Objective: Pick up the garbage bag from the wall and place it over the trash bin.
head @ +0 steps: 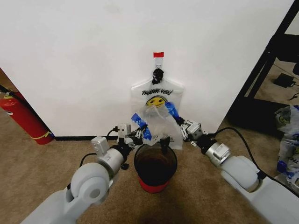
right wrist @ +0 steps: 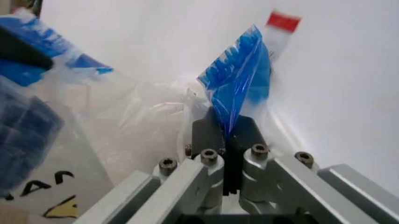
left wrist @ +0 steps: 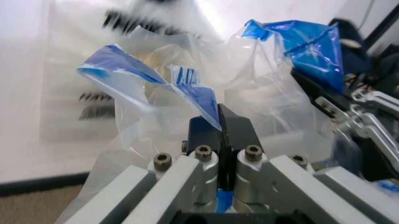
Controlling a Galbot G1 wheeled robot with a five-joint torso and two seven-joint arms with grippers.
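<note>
A translucent garbage bag [head: 159, 122] is stretched between my two grippers, just above the trash bin [head: 155, 164], a round black bin with a red base. My left gripper [head: 139, 136] is shut on one blue rim strip [left wrist: 198, 93]. My right gripper [head: 180, 122] is shut on the other blue strip [right wrist: 237, 79]. Behind the held bag, a bag printed with "THANK YOU" and a smiley [head: 157, 95] hangs from the black hook [head: 158, 73] on the white wall [head: 84, 60], under a red tape strip [head: 159, 54]. In the left wrist view the right gripper's fingers [left wrist: 365, 116] show beyond the plastic.
A red fire extinguisher [head: 22, 116] leans at the wall's left end. A black shelf frame [head: 268, 65] stands to the right, with bulging clear bags [head: 288, 140] on the carpet beside it. A black baseboard [head: 84, 137] runs along the wall's foot.
</note>
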